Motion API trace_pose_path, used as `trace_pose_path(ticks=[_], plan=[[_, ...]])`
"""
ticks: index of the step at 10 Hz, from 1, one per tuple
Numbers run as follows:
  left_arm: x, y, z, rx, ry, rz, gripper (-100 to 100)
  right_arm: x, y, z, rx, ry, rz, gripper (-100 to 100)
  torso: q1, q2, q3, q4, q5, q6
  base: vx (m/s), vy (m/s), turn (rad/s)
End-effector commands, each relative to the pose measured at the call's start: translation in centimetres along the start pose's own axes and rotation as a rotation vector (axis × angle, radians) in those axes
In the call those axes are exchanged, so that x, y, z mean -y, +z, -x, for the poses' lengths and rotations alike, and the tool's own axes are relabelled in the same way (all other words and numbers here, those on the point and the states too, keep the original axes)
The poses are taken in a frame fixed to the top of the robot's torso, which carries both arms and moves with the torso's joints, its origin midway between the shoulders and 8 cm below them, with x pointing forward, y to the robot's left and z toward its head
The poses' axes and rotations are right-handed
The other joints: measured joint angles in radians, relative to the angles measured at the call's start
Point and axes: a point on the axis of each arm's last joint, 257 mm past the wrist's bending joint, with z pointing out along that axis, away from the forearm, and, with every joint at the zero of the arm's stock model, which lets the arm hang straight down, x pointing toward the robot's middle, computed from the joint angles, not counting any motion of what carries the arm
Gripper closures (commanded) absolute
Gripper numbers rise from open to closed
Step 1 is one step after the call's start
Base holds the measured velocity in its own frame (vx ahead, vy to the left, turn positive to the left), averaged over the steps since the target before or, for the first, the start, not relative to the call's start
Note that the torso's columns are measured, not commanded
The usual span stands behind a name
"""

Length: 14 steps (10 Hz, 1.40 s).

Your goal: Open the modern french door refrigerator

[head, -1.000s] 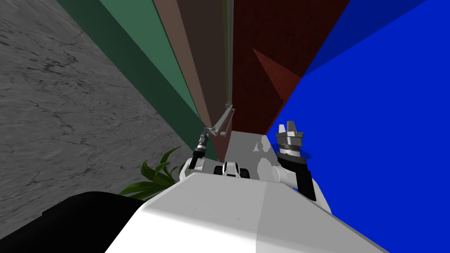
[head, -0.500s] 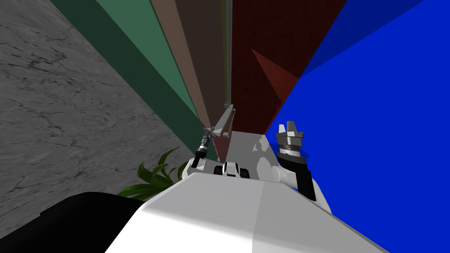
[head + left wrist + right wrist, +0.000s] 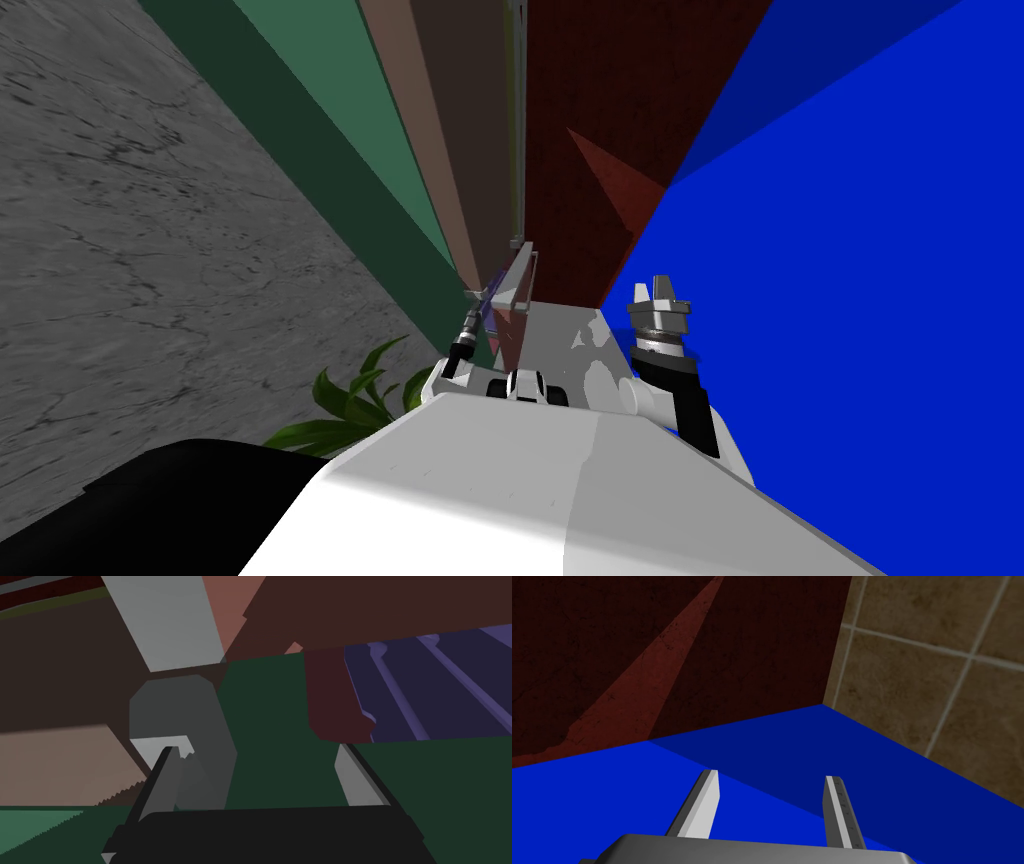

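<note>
Nearest us, our right gripper (image 3: 657, 295) is raised well off to the right of the other, its two fingers spread and holding nothing. Our left gripper (image 3: 256, 750) is also spread wide and clamps nothing; the grey bar handle (image 3: 175, 711) of the brown refrigerator door (image 3: 60, 676) rests against the inner face of one finger. Beyond the other finger, a dark maroon edge (image 3: 335, 701) stands off a purple ribbed interior (image 3: 425, 691), so the door is slightly ajar.

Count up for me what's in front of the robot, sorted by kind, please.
Grippers: 2 (left gripper, right gripper)
Door handle: 1
Plant: 1
Total: 4
</note>
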Motion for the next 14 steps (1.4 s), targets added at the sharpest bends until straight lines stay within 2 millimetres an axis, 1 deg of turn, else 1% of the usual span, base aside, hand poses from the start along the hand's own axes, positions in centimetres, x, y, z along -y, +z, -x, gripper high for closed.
trace_pose_path(ticks=[1, 2, 3, 4, 5, 6, 7, 8, 9, 10, 11, 12, 14], plan=[[-2.3, -0.1, -1.3, -0.021, -0.007, 0.066, -100, 0.0, 0.0, 0.0, 0.0, 0.0, 0.0, 0, -0.001, -0.001, 0.0, 0.0, 0.0, 0.001, -0.004, -0.011, -0.008], [-2.3, -0.1, -1.3, -0.021, -0.007, 0.066, -100, 0.0, 0.0, 0.0, 0.0, 0.0, 0.0, 0, -0.002, -0.002, -0.001, -0.001, 0.0, 0.002, 0.009, -0.013, -0.014], [-2.9, -0.1, -1.8, -0.025, -0.012, 0.082, -100, 0.0, 0.0, 0.0, 0.0, 0.0, 0.0, 0, -0.001, -0.003, -0.001, -0.002, 0.0, 0.001, -0.001, -0.013, -0.006], [-2.9, -0.1, -1.8, -0.025, -0.012, 0.082, -100, 0.0, 0.0, 0.0, 0.0, 0.0, 0.0, 0, -0.001, -0.005, -0.002, -0.003, 0.001, 0.004, -0.008, -0.018, -0.047], [-3.5, 0.0, -2.3, -0.029, -0.018, 0.097, -100, 0.0, 0.0, 0.0, 0.0, 0.0, 0.0, 0, -0.001, -0.004, -0.002, -0.001, 0.0, 0.002, -0.019, -0.009, 0.006], [-4.0, 0.1, -2.7, -0.032, -0.024, 0.11, -100, 0.0, 0.0, 0.0, 0.0, 0.0, 0.0, 0, -0.001, -0.006, -0.003, -0.001, 0.001, 0.005, -0.01, -0.015, -0.105], [-4.0, 0.1, -2.7, -0.032, -0.024, 0.11, -100, 0.0, 0.0, 0.0, 0.0, 0.0, 0.0, 0, 0.0, -0.001, -0.002, 0.003, -0.001, -0.002, 0.033, -0.021, -0.149], [-4.6, 0.1, -3.5, -0.036, -0.038, 0.13, -100, 0.0, 0.0, 0.0, 0.0, 0.0, 0.0, 0, 0.004, 0.016, 0.008, 0.011, -0.003, -0.012, 0.063, -0.02, -0.047], [-4.2, 0.3, -3.0, -0.032, -0.032, 0.117, -100, 0.0, 0.0, 0.0, 0.0, 0.0, 0.0, 0, 0.007, 0.032, 0.018, 0.017, -0.004, -0.016, 0.042, -0.013, -0.004], [-4.4, 0.3, -3.1, -0.033, -0.032, 0.12, -100, 0.0, 0.0, 0.0, 0.0, 0.0, 0.0, 0, 0.009, 0.042, 0.024, 0.021, -0.003, -0.016, 0.021, -0.004, 0.002], [-4.3, 0.3, -3.1, -0.033, -0.032, 0.12, 100, 0.0, 0.0, 0.0, 0.0, 0.0, 0.0, 0, 0.01, 0.044, 0.026, 0.021, -0.003, -0.016, 0.012, -0.002, 0.0], [-4.2, 0.4, -3.3, -0.033, -0.032, 0.121, 100, 0.0, 0.0, 0.0, 0.0, 0.0, 0.0, 0, 0.009, 0.042, 0.024, 0.021, -0.003, -0.016, 0.005, -0.106, -0.006], [-4.0, 0.4, -3.5, -0.034, -0.031, 0.123, 100, 0.0, 0.0, 0.0, 0.0, 0.0, 0.0, 0, 0.0, 0.036, 0.021, 0.019, -0.006, -0.016, -0.011, -0.19, 0.002]])
